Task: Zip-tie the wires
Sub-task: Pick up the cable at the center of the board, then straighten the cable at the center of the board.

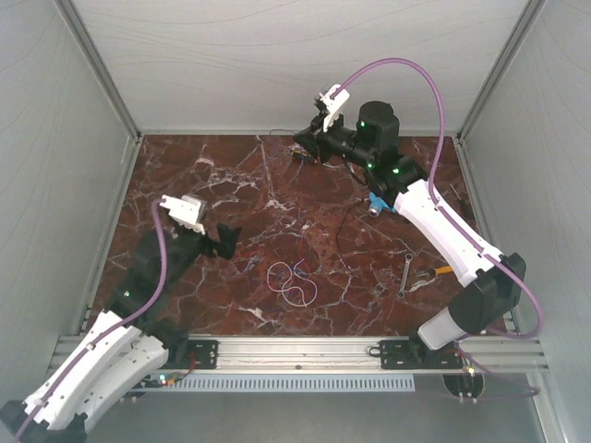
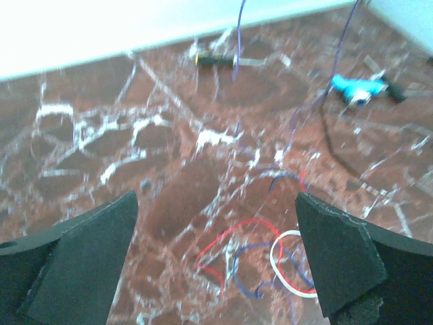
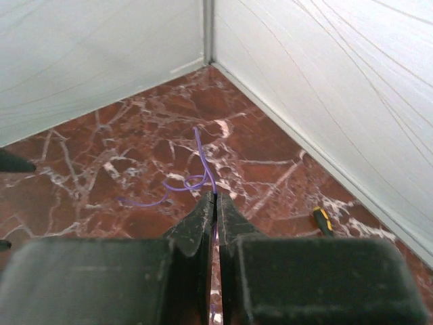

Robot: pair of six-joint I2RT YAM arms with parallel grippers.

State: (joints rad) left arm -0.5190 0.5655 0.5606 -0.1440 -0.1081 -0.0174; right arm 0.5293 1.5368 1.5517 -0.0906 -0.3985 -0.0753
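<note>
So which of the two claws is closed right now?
The right claw, back by the far wall: its jaws are pinched together on a thin purple wire. The left claw stands wide open near the tangle of wires.

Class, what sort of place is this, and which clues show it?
Likely a robot test cell: white panels wall in a marbled table; the left arm and right arm are bolted to a rail.

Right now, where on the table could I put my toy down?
The marble table is bare at back left, between the left gripper and the back wall. Crowded: wires front middle, wrench and blue tool on the right.
</note>
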